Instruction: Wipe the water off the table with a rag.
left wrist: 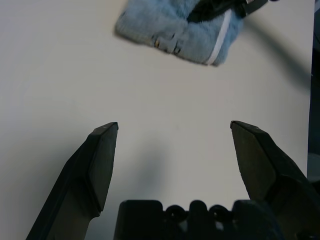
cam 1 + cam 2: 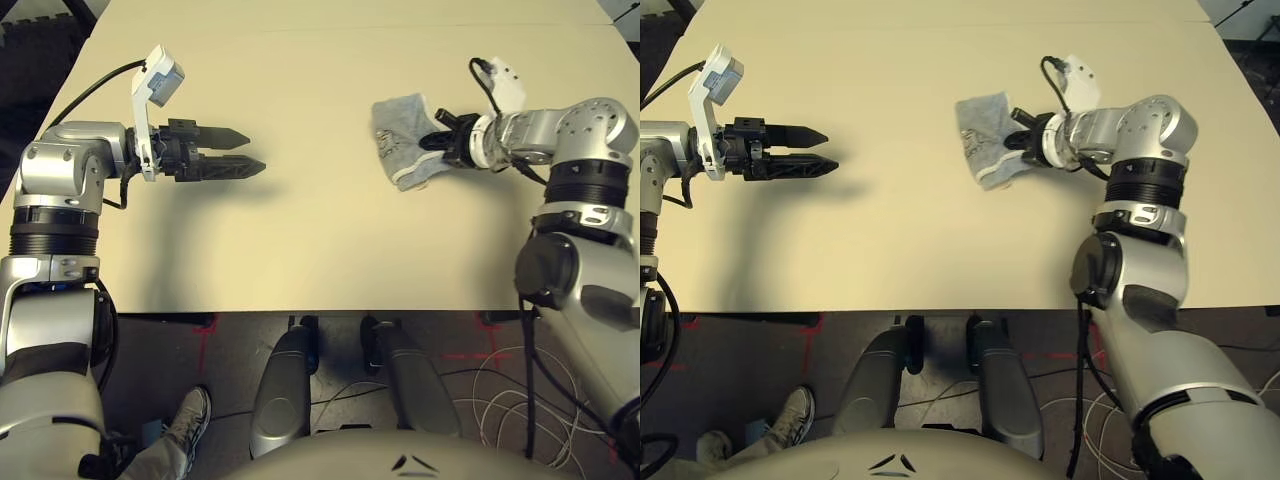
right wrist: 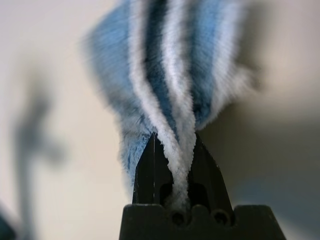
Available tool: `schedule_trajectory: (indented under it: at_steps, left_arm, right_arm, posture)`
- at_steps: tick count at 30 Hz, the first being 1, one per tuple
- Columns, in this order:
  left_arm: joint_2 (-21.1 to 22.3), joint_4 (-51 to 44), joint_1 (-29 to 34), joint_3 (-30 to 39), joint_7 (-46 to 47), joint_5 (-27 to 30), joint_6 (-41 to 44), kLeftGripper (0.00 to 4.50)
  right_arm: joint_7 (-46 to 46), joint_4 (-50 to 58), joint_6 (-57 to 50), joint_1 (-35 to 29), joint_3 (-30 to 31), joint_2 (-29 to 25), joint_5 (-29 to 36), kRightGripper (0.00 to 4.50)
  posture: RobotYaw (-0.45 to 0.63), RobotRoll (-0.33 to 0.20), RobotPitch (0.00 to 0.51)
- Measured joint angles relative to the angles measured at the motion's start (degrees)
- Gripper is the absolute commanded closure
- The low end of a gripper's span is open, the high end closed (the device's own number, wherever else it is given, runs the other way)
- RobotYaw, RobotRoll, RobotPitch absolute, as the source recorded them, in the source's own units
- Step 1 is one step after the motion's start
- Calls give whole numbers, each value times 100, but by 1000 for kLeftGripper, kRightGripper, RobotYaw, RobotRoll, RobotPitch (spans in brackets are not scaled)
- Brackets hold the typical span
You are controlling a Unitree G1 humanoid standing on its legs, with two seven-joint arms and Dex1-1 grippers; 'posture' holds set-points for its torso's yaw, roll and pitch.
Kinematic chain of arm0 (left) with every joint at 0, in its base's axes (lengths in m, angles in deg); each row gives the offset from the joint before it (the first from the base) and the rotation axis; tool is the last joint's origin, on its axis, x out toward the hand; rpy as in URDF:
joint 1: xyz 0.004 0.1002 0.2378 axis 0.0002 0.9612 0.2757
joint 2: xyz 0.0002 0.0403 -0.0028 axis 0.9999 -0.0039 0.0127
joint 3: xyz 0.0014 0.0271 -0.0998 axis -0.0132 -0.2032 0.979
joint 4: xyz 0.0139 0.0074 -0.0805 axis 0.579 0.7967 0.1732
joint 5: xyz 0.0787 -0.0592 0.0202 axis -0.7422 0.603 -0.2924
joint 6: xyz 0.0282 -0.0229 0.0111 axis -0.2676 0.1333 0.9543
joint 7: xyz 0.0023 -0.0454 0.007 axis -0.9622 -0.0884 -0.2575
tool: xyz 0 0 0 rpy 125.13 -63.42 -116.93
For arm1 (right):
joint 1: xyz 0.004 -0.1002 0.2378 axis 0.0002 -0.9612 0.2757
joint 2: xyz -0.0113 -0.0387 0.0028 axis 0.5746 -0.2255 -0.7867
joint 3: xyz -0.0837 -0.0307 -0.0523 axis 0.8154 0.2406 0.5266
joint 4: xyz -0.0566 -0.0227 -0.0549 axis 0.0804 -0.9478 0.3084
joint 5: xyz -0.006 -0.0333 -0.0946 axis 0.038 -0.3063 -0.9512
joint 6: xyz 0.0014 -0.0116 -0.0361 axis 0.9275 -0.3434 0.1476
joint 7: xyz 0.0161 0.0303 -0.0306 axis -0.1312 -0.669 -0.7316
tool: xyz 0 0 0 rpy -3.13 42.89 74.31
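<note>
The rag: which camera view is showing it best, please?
The right wrist view: the rag is closest, its folds and white edges pinched in the pincer. Both eye views show it smaller, spread; the left wrist view, partly.

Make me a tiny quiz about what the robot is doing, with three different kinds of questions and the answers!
1. True or false: the left gripper is holding the rag.
2. Which is nearer the rag: the left gripper or the right gripper?
3. Fill in the blank: the edging on the rag is coloured ____.

Key: 1. False, its fingers are open and empty. 2. The right gripper, which is pinching it. 3. White.
</note>
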Motion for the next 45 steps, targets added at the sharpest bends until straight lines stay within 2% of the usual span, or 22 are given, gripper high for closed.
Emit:
schedule_trajectory:
  at_steps: [3, 8, 14, 21, 29, 40, 45]
  left_arm:
    - [-16, 14, -14, -1, -1, -17, -27, 0]
    - [-25, 26, -12, -2, -2, -25, -29, 0]
    - [6, 19, 26, 1, -2, -24, -29, 0]
    - [20, -17, 161, 4, 1, -15, -12, 0]
    - [43, -35, 190, 6, 2, -12, 26, 0]
    - [29, -33, 189, 6, 5, -13, 31, 0]
    - [-5, -33, 185, 6, 5, -14, 31, 0]
  right_arm:
    - [278, 385, -199, -18, 89, 733, 621, 4496]
    - [1039, 613, -206, -360, 313, 1320, 1595, 4496]
    - [1818, 494, -213, -427, 350, 1434, 2548, 4496]
    - [2369, 111, -217, -331, 286, 1484, 3061, 4496]
    - [2649, -172, -223, -368, 291, 1493, 3140, 4496]
    - [2557, -462, 394, -477, 93, 1441, 2404, 4496]
    - [2326, -751, 770, -302, 33, 1283, 2143, 4496]
  posture:
    - [89, 0, 279]
    - [101, 0, 282]
    - [115, 0, 286]
    - [126, 0, 290]
    - [126, 0, 296]
    - [108, 0, 297]
    - [106, 0, 298]
